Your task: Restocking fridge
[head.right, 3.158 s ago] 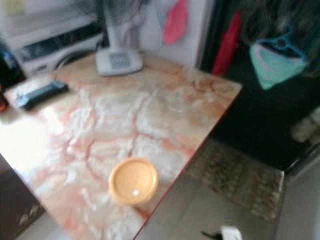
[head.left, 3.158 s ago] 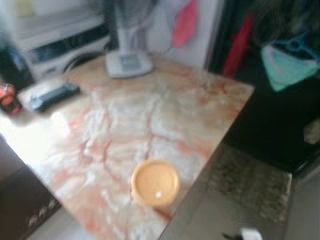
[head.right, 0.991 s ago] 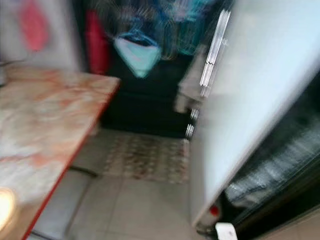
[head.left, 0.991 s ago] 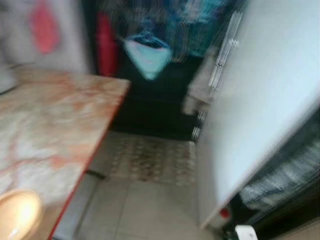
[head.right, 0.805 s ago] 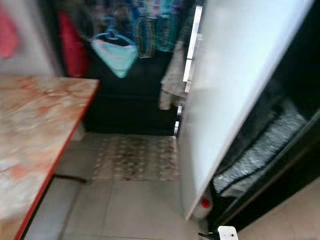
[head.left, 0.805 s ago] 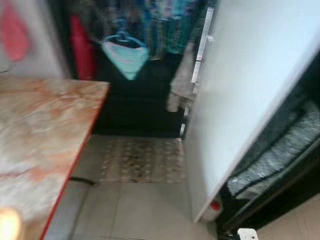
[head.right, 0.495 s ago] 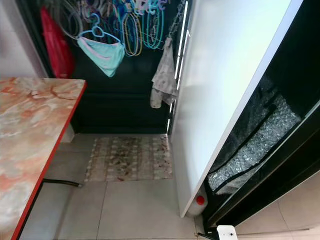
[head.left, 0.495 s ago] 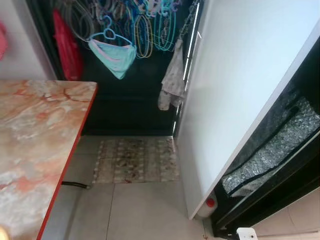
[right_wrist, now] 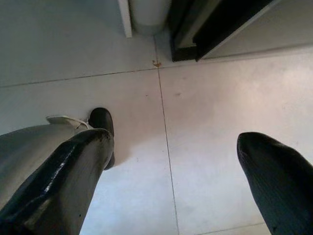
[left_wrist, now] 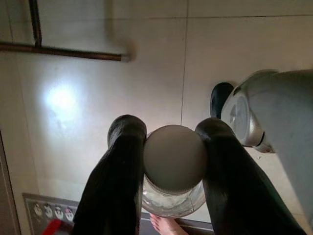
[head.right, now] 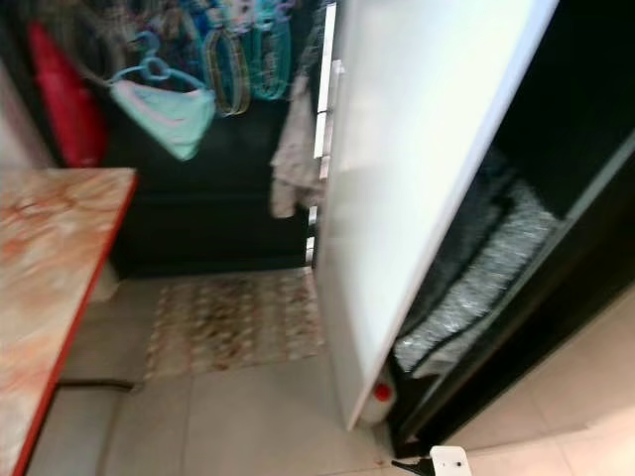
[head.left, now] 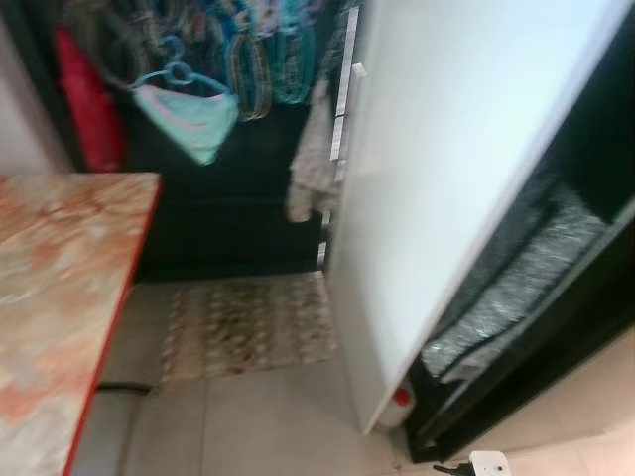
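The left gripper is clamped on a jar, its two black fingers pressed against either side of the grey lid, with clear glass showing below the lid. It hangs above pale floor tiles; a dark pipe runs across the floor beyond it. No label or writing can be read on the jar.

The right gripper hangs with its fingers spread wide apart and nothing between them, over bare tiles near the foot of a dark frame.

Ahead, the white door stands open, its edge slanting down to the floor. Behind it the dark interior shows a crinkled silvery sheet, and a small red-capped thing sits at the door's bottom corner. To the left is a marble table with a red edge. Between table edge and door lies open tiled floor with a patterned mat at its far end. Hangers and cloths hang against the dark back wall. The head views are slightly blurred.
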`<state>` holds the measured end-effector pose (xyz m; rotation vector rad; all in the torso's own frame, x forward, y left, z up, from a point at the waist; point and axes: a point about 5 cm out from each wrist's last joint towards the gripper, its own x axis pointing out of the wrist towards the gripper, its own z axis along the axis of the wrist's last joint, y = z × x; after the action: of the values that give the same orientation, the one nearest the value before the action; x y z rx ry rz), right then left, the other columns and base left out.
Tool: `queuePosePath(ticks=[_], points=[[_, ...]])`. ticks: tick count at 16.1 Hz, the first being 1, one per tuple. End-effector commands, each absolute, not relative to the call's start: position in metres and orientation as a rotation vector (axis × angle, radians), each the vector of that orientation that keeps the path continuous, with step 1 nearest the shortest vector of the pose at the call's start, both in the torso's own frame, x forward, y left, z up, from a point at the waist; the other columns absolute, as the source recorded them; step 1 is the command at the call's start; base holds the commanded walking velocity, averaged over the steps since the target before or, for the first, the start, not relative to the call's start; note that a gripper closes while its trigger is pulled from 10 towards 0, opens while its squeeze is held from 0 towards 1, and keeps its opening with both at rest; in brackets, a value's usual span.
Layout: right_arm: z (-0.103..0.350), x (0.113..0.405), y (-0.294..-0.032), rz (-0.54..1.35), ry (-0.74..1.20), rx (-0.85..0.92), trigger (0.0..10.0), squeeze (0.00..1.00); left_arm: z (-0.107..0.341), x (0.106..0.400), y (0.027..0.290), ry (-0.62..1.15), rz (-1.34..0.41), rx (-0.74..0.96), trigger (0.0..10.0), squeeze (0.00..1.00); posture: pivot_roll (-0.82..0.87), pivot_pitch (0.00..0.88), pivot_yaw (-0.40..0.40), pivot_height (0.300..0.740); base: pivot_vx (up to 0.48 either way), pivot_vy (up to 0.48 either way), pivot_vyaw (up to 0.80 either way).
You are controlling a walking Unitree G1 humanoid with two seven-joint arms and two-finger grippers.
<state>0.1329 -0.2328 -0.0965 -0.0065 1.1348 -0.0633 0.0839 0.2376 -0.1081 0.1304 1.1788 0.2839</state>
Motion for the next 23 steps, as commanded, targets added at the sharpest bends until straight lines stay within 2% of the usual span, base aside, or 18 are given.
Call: queuePosePath(ticks=[1,6,23], points=[[-0.0966,0.1316,-0.2344,-0.069,1.138,-0.005,10.0,0.0,-0.1078,0.0843,0.2379,1.173,0.277,0.128,10.0,0.0,0.04,0.0,-0.008,0.74,0.0,0.0,-0.62],[-0.0973,0.1311,-0.2327,-0.075,1.141,0.001,10.0,0.0,-0.1073,0.0843,0.2402,1.175,0.262,0.14,10.0,0.0,0.04,0.0,-0.003,0.74,0.0,-0.19,-0.62],[-0.0988,0.1291,-0.229,-0.096,1.136,0.026,10.0,0.0,-0.1064,0.0838,0.2432,1.169,0.231,0.154,10.0,0.0,-0.02,0.0,0.03,0.74,0.0,0.0,-0.62]])
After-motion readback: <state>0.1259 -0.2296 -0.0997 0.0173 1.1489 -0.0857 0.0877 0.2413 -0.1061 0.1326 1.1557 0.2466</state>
